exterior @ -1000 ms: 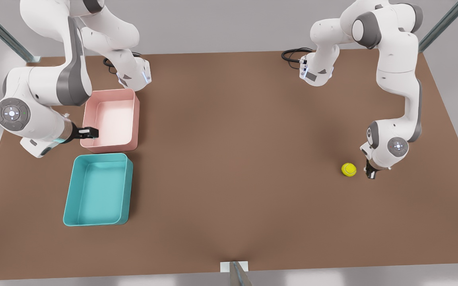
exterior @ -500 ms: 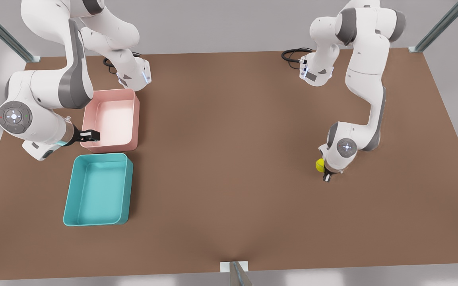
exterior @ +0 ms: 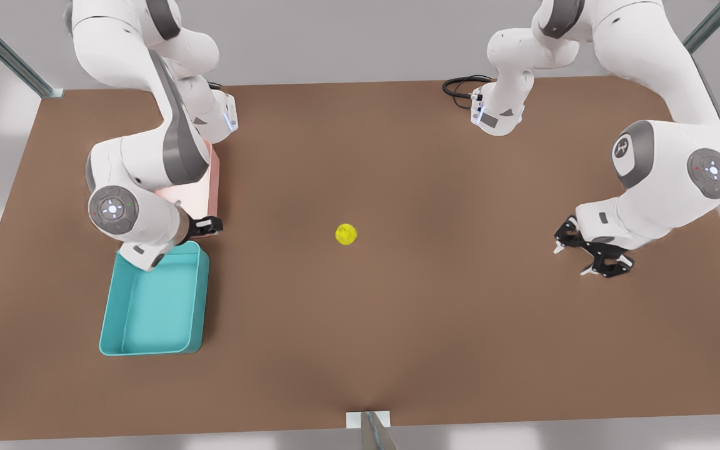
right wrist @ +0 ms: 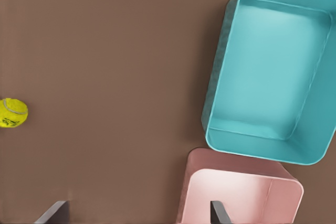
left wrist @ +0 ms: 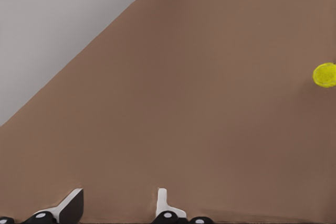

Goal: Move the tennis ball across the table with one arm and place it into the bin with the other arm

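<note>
The tennis ball (exterior: pixel 345 234) lies free on the brown table (exterior: pixel 397 325) near its middle, touching neither gripper. It is also in the left wrist view (left wrist: pixel 325 75) and the right wrist view (right wrist: pixel 13 113). My left gripper (exterior: pixel 571 261) hovers open and empty at the front view's right, far from the ball, with its fingers (left wrist: pixel 71 205) spread. At the front view's left, my right gripper (exterior: pixel 210 226) is open (right wrist: pixel 137 208) by the corner where the two trays meet. The teal bin (exterior: pixel 200 300) stands empty (right wrist: pixel 218 103) just below it.
A pink tray (exterior: pixel 213 181) sits behind the teal bin, half hidden under the right arm, and appears in the right wrist view (right wrist: pixel 189 192). A black cable (exterior: pixel 460 87) coils near the far edge. A metal bracket (exterior: pixel 367 419) marks the near edge.
The left gripper swept the ball toward the front view's left, then drew back to the right and now stands open. The ball rolled to mid-table. The right arm shifted toward the ball.
</note>
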Available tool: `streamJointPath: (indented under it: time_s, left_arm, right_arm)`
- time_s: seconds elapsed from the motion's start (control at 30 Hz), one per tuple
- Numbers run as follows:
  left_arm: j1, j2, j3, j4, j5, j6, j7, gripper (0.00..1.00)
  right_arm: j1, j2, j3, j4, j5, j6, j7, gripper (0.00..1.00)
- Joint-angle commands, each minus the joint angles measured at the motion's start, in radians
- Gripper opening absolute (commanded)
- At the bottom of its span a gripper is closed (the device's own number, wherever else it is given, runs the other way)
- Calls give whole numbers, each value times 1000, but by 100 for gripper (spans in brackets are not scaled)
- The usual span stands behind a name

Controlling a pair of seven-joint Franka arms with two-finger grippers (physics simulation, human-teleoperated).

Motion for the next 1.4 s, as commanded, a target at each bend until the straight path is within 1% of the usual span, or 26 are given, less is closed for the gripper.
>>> streamJointPath:
  time_s: [0.0,0.3,0.4,0.43,0.5,0.53,0.57,0.67,0.73,0.77,0.9,1.1,1.17,1.23,1.37]
  left_arm:
    - [-9,-4,-1,14,32,-312,-1075,100]
    - [-8,-16,-2,12,28,-328,-1075,100]
    - [-6,-21,-1,11,28,-328,-1076,100]
    - [-8,-21,-1,11,28,-329,-1076,100]
    - [-9,-22,-8,11,29,-329,-1076,100]
    - [-8,-22,-16,11,31,-338,-1076,100]
    - [-9,-22,-16,11,31,-343,-1076,100]
    - [-9,-22,-16,11,31,-343,-1076,100]
    - [-9,-22,-16,11,31,-343,-1076,100]
    - [-9,-22,-16,9,31,-343,-1076,100]
    - [-9,-22,-16,9,31,-343,-1078,100]
    - [-2,-13,-11,7,36,-332,-1139,100]
    - [-2,-11,-11,7,40,-332,-1160,100]
    - [1,-13,-8,7,37,-334,-1167,100]
    - [-3,-14,-14,6,36,-380,-1258,100]
  right_arm:
    - [52,30,0,2,19,77,292,100]
    - [75,205,0,-32,25,313,415,100]
    - [103,271,0,-38,48,385,553,100]
    - [121,284,0,-44,52,412,597,100]
    - [163,263,0,-95,51,445,623,100]
    - [180,237,0,-151,49,491,639,100]
    - [193,182,0,-259,49,583,639,100]
    - [223,84,0,-496,49,800,639,100]
    - [244,48,0,-638,49,956,639,100]
    - [249,38,2,-667,49,979,639,100]
    - [331,39,0,-682,49,987,754,100]
    - [333,30,0,-731,39,994,741,100]
    - [331,21,0,-760,-41,994,725,100]
    - [325,22,0,-771,-41,990,689,100]
    - [324,34,0,-777,-41,991,683,100]
